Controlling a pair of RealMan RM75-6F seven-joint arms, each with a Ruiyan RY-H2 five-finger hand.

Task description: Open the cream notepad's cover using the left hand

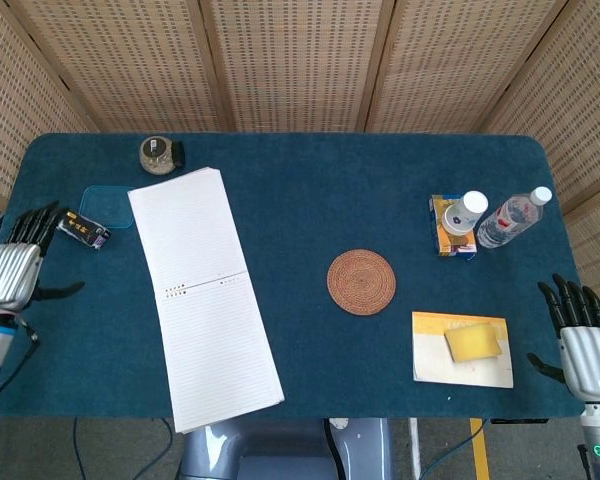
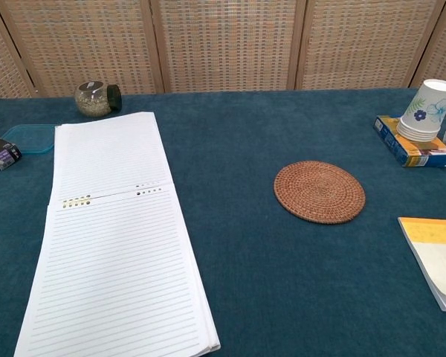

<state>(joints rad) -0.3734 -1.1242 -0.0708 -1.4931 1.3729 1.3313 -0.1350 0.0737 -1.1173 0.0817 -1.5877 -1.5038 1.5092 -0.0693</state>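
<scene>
The cream notepad (image 1: 207, 296) lies flat and fully open on the left half of the blue tabletop (image 1: 320, 210), its cover (image 1: 187, 228) folded back onto the cloth. Its long axis runs from the near edge toward the far side, leaning slightly left as it goes; the binding holes cross it about midway.

The left hand (image 1: 12, 268) hovers at the left edge with fingers spread, holding nothing, apart from the pad. The right hand (image 1: 578, 335) sits at the near right corner, fingers likewise spread and empty.

Near the right edge lies a yellow pad (image 1: 462, 349). A woven coaster (image 1: 361, 282) sits mid-table. Further back stand a box with paper cups (image 2: 427, 108) and a water bottle (image 1: 512, 219). Beside the cover's far end are a teal lid (image 2: 28, 138), a small dark packet (image 1: 84, 229) and a glass jar (image 1: 157, 154).
</scene>
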